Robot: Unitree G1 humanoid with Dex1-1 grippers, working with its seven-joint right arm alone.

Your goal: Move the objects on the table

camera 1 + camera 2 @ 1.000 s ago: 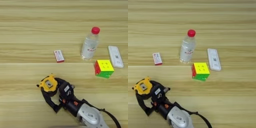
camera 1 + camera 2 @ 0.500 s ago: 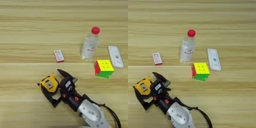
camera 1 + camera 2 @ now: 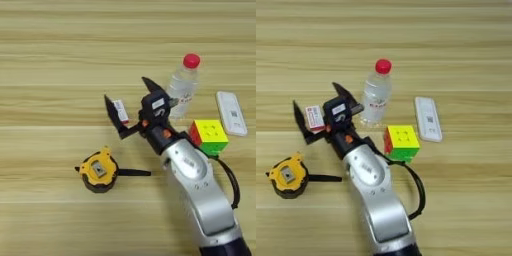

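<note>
My right gripper [image 3: 130, 99] is open, its two black fingers spread wide over the small red-white box [image 3: 120, 111], which lies between them in the picture. I cannot tell whether they touch it. The yellow-black tape measure [image 3: 98, 171] lies free nearer the front, with its black strap [image 3: 134, 173] trailing right. Just right of the gripper stands the clear bottle with the red cap [image 3: 182, 87]. The multicoloured puzzle cube [image 3: 402, 142] sits beside my silver forearm [image 3: 197, 190]. The flat white device [image 3: 428, 118] lies further right.
The light wooden table [image 3: 60, 60] stretches bare to the far side and to the left. My forearm comes in from the bottom edge and its black cable [image 3: 231, 180] loops near the cube.
The gripper has left the tape measure and travelled away from me to the red-white box, fingers spread wider. The tape measure stays where it was.
</note>
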